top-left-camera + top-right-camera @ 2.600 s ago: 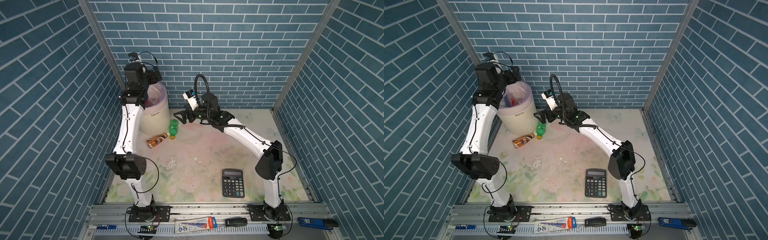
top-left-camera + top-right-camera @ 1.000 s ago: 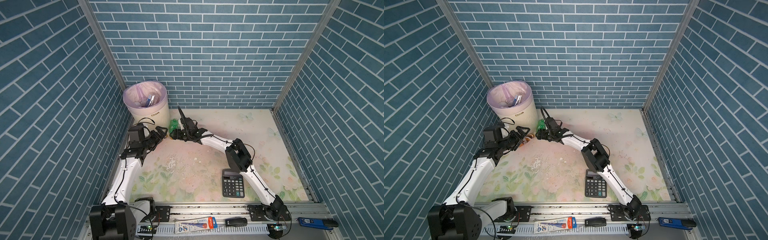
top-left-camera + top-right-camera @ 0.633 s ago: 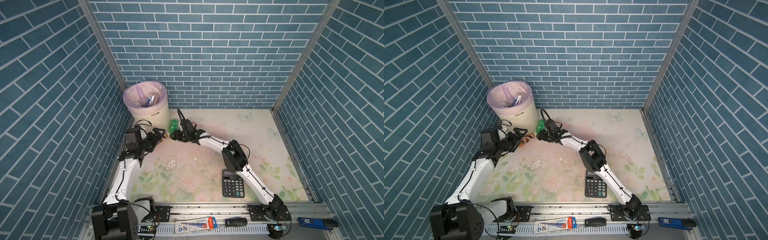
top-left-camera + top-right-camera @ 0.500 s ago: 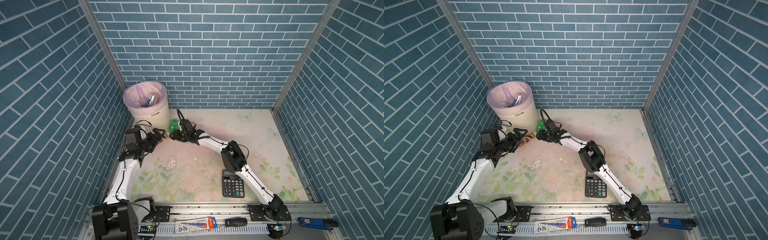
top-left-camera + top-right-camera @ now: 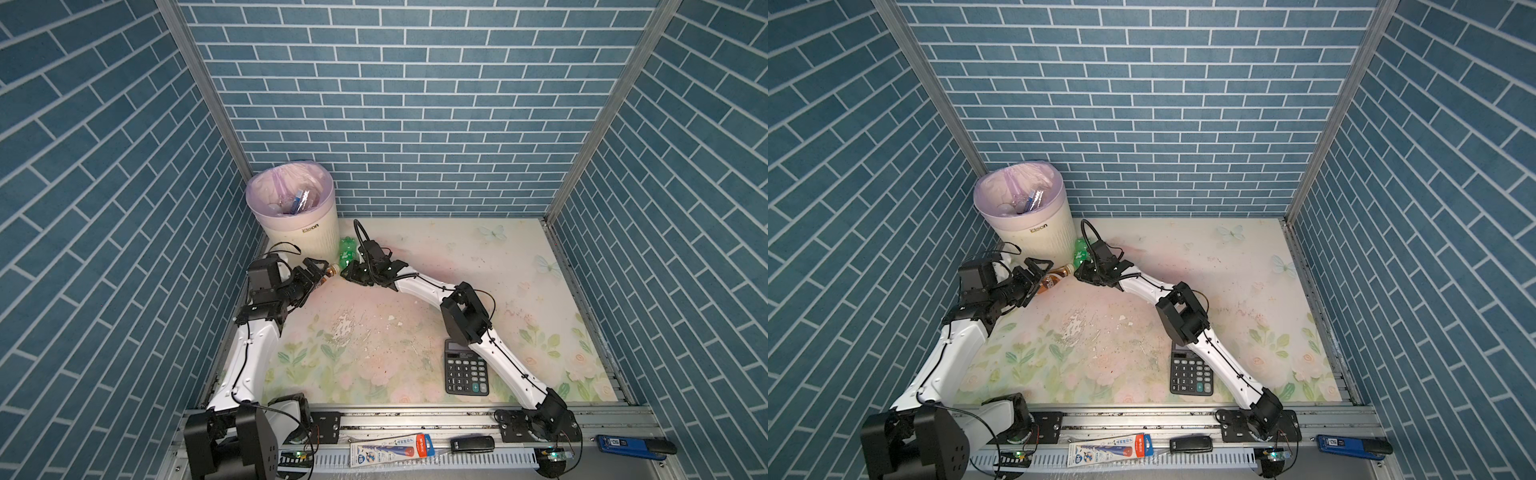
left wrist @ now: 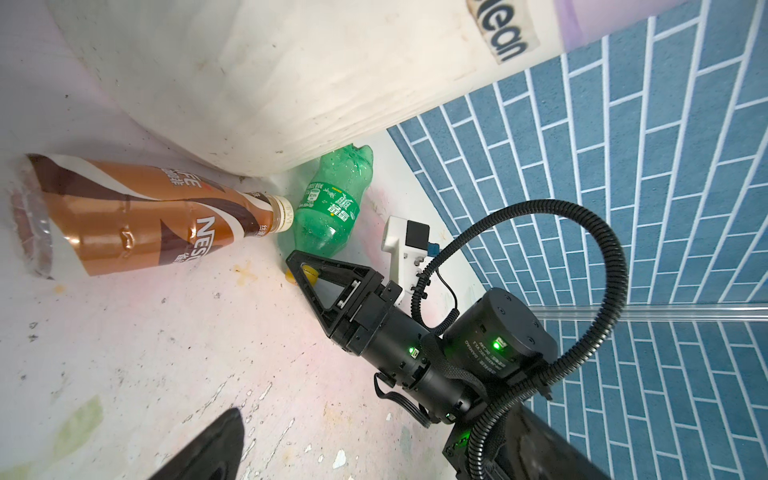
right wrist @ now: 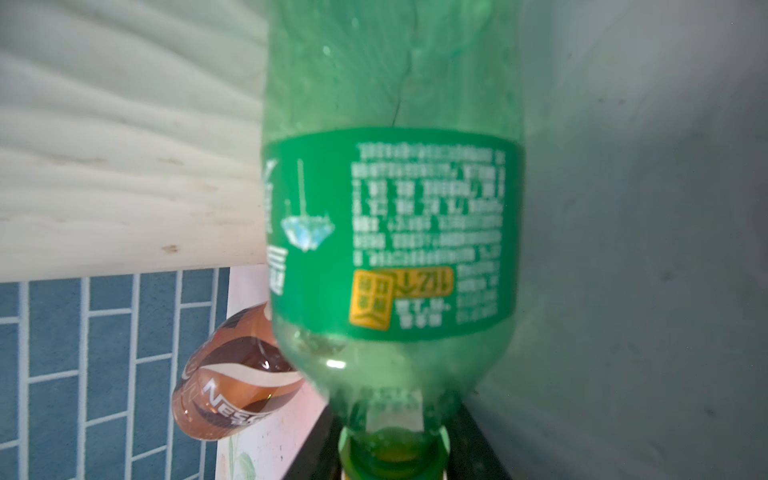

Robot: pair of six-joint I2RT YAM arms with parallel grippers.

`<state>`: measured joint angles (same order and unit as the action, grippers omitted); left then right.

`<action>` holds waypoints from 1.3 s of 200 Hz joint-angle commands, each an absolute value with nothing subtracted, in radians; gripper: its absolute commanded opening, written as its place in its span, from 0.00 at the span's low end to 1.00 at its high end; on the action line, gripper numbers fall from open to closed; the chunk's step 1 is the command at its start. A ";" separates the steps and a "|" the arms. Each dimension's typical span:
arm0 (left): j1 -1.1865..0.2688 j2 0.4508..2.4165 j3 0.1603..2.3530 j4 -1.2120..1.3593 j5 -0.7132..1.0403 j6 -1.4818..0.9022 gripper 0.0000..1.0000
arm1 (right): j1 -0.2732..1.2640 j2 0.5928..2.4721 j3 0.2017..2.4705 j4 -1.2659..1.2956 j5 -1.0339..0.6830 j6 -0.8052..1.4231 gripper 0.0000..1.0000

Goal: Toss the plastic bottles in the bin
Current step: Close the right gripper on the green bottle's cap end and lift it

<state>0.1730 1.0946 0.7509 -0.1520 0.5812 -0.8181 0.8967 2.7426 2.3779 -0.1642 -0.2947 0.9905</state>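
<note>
Top views: bottles lie beside the bin; my right claw grips the green bottle, my open left claw faces the brown bottle.

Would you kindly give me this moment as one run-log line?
left gripper: open by brown bottle | right gripper: shut on green bottle | bin: neither inside yet

Bright even light, soft shadows, green bottle blurred close up
</note>
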 commanded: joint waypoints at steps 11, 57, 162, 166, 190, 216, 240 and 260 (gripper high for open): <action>0.181 1.070 0.738 -0.161 0.577 -0.796 0.99 | 0.899 2.762 2.399 -0.176 -0.307 1.019 0.31; 0.181 1.074 0.738 -0.168 0.581 -0.797 0.99 | 0.891 2.706 2.310 -0.143 -0.307 0.997 0.26; 0.122 1.105 0.778 -0.198 0.559 -0.738 0.99 | 0.826 2.350 1.789 0.012 -0.347 0.783 0.18; 0.111 1.108 0.787 -0.209 0.548 -0.723 0.99 | 0.824 2.335 1.772 0.012 -0.346 0.771 0.18; 0.053 1.142 0.825 -0.233 0.534 -0.686 0.99 | 0.810 2.256 1.677 0.020 -0.367 0.718 0.18; -0.014 1.211 0.878 -0.244 0.532 -0.656 0.99 | 0.807 2.155 1.586 0.021 -0.385 0.637 0.18; -0.073 1.269 0.922 -0.227 0.522 -0.659 0.99 | 0.807 2.074 1.500 0.042 -0.389 0.567 0.18; -0.117 1.305 0.967 -0.221 0.503 -0.663 0.99 | 0.807 2.019 1.447 0.045 -0.403 0.518 0.17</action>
